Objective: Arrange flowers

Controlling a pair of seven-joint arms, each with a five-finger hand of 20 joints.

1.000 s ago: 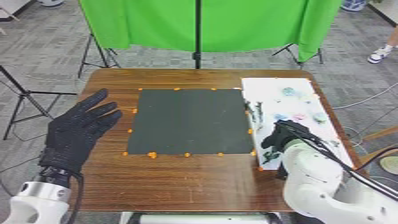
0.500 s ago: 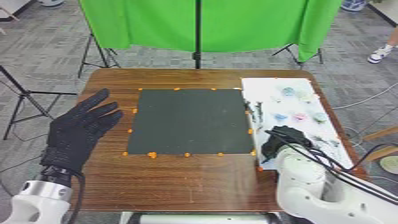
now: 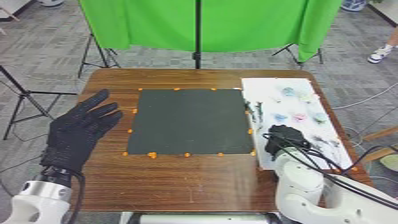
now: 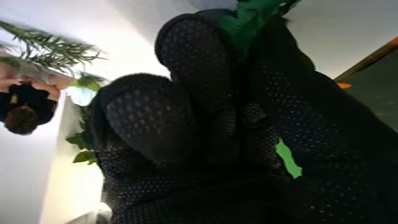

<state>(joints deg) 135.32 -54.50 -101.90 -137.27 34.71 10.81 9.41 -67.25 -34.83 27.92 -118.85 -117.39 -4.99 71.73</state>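
Beyond the table (image 3: 187, 187), a green curtain (image 3: 151, 25) is hanging. We are holding our left hand (image 3: 75, 131) open over its left edge; our right hand (image 3: 284, 136), near the right edge, is gripping green foliage (image 4: 252, 22) above a white board (image 3: 265, 90), where flowers (image 3: 299, 117) are lying.

Two hands (image 3: 73, 135), one table (image 3: 195, 182), one mat (image 3: 191, 121), one board (image 3: 266, 87), two blue flowers (image 3: 288, 92), one pink flower (image 3: 299, 117).

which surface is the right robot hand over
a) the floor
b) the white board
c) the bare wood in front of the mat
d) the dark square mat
b: in the head view the right robot hand is over the white board, to the right of the dark square mat.
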